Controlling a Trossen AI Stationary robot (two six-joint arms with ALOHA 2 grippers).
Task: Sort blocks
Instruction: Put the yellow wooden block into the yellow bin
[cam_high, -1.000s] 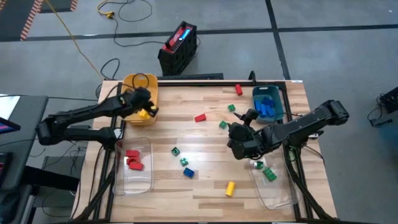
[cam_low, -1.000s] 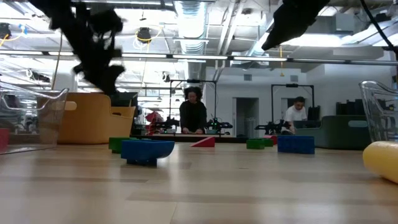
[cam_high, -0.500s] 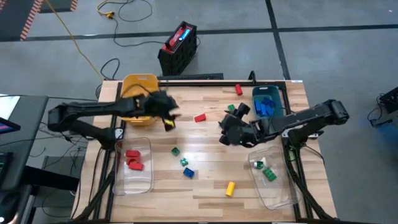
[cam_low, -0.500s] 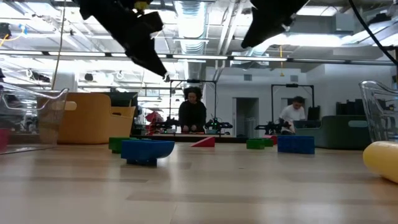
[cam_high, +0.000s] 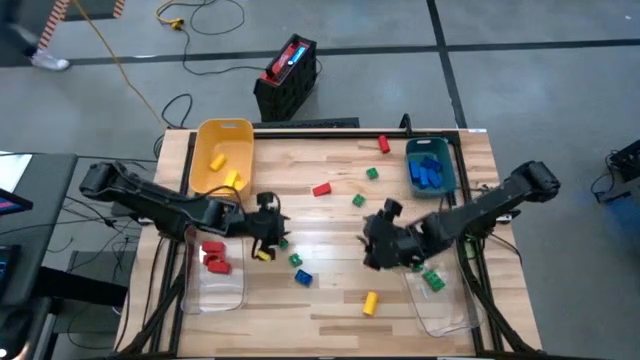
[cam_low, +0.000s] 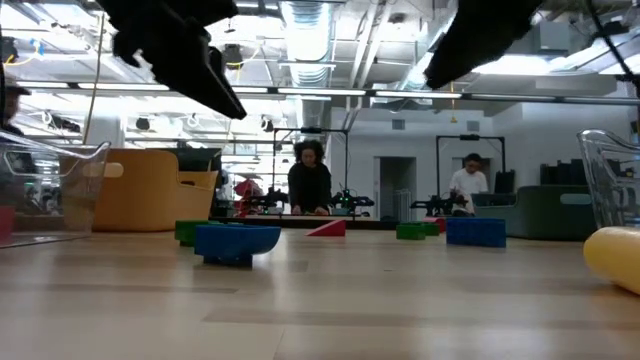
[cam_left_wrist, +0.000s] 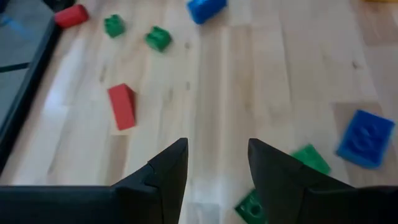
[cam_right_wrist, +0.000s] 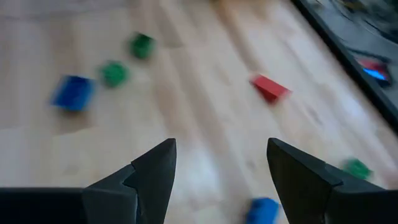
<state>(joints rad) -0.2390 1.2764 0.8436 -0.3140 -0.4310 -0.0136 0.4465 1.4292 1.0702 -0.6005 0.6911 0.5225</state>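
Loose blocks lie flat on the wooden table: a red one (cam_high: 321, 188), greens (cam_high: 357, 200) (cam_high: 297, 260), a blue one (cam_high: 303, 277) and a yellow one (cam_high: 370, 302). My left gripper (cam_high: 275, 236) (cam_left_wrist: 217, 168) hangs open and empty over the table's middle left, close beside a green block (cam_left_wrist: 252, 202). My right gripper (cam_high: 372, 250) (cam_right_wrist: 221, 168) hovers open and empty right of the middle, facing the loose blocks. A blue block (cam_right_wrist: 261, 210) lies just below it, hidden by the arm in the high view.
A yellow bin (cam_high: 205, 135) holds yellow blocks at the far left. A teal bin (cam_high: 448, 170) holds blue ones at the far right. Clear bins near left (cam_high: 235, 290) and near right (cam_high: 445, 320) hold red and green blocks. A black rail (cam_high: 330, 128) lines the far edge.
My left gripper has left the yellow bin and swung right and toward the near edge, coming over beside the green blocks. My right gripper went toward the far edge and left, then came back toward the near edge. The loose blocks have stayed where they were.
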